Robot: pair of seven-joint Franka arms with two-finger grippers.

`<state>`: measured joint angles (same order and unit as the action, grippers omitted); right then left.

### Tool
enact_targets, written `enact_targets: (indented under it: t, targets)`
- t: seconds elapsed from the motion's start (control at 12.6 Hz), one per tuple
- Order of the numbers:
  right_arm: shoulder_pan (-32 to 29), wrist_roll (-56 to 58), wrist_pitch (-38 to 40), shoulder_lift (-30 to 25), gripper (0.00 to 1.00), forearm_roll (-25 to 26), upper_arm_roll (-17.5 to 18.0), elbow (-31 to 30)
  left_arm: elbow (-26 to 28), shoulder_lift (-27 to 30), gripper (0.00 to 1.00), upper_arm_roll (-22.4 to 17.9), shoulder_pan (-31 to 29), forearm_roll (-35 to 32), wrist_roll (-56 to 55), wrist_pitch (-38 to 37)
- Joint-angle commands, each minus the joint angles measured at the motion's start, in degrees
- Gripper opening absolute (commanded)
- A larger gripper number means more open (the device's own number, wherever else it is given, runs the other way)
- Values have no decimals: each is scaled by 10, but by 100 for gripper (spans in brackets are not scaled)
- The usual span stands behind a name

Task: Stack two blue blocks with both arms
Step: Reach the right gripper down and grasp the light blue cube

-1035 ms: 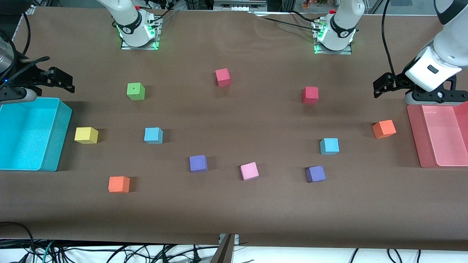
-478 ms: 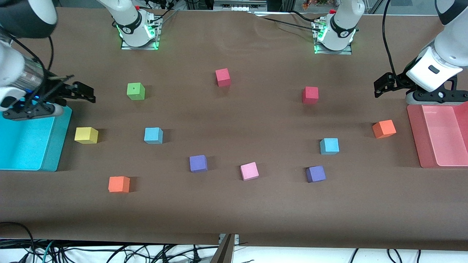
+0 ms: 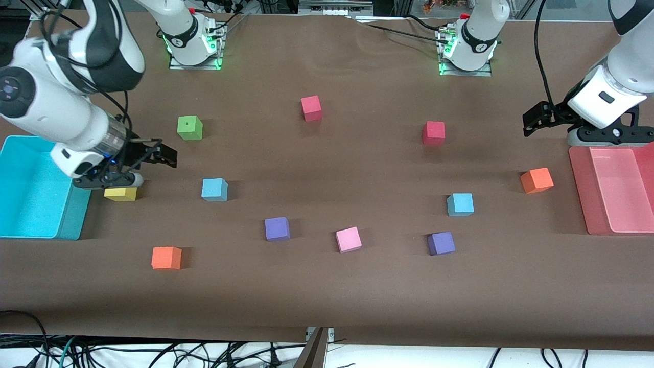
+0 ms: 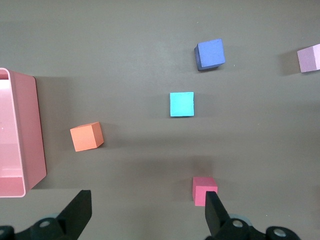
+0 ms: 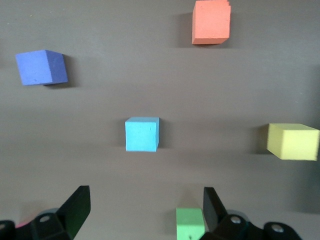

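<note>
One blue block point(image 3: 214, 189) lies toward the right arm's end of the table and also shows in the right wrist view point(image 5: 142, 133). The other blue block point(image 3: 460, 204) lies toward the left arm's end and also shows in the left wrist view point(image 4: 181, 104). My right gripper point(image 3: 166, 156) is open and empty in the air, over the table between the green cube point(image 3: 189, 128) and the yellow cube point(image 3: 121, 193), close to the first blue block; its jaws show in the right wrist view point(image 5: 145, 202). My left gripper point(image 3: 531, 122) waits open and empty in the air beside the pink tray point(image 3: 580, 189); its jaws show in the left wrist view point(image 4: 147, 205).
A turquoise bin point(image 3: 76, 204) stands at the right arm's end. Scattered cubes: orange point(image 3: 166, 257), purple point(image 3: 277, 228), pink point(image 3: 348, 239), purple point(image 3: 441, 243), red point(image 3: 311, 108), red point(image 3: 433, 133), orange point(image 3: 536, 180).
My right arm has swung from over the turquoise bin toward the middle of the table and now hangs near the first blue block. The left arm has not moved.
</note>
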<state>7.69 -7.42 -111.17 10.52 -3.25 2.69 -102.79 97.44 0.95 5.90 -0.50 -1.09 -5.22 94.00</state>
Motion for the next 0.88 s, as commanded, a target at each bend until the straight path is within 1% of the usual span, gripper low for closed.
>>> enact_targets:
  t: [0.0,0.24,0.56,0.8]
  targets:
    - [0,-28,-53,16,100,0,7,-31,-16,-7,100,0,-5,11,14,-13]
    - [16,-38,-86,52,100,12,8,-30,-16,-7,100,0,-5,11,15,-12]
    - [34,-38,-156,98,100,29,7,-40,-16,-7,100,0,-5,15,14,-11]
    - [37,-37,-241,108,100,36,7,-97,-16,-6,100,1,-4,15,14,-11]
